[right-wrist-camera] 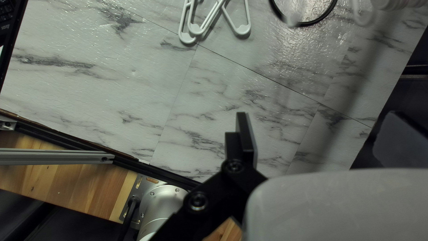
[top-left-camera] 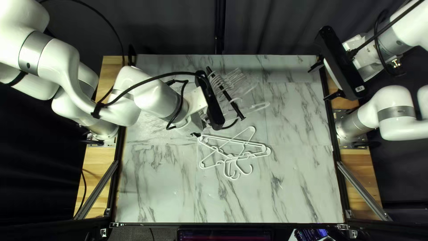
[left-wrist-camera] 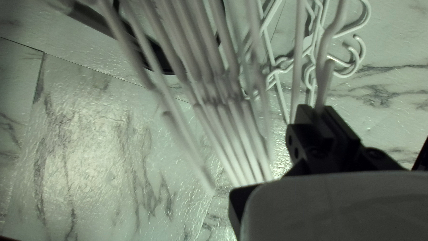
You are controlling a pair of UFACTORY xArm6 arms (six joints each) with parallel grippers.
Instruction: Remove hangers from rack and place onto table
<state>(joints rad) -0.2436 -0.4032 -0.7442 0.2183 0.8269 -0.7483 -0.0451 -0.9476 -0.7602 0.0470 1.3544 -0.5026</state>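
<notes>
Left gripper [top-left-camera: 196, 134] clamped on a white hanger [left-wrist-camera: 322, 85]!

And look at the right gripper [top-left-camera: 319, 84]: fingers wide apart, over by the table's right edge. Near the left one, a tangle of hangers [top-left-camera: 232, 154] lies on the table [top-left-camera: 156, 187]; beyond, more (quite a crowd, folks) line the rack's black rod [top-left-camera: 232, 101].

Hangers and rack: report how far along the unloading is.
Partway, it seems. Done: a few white hangers lie overlapping on the table. In hand: my left hand is closed on a hanger bar; my open right hand has nothing. Left: several hangers still on the rack, too blurred to count.
</notes>
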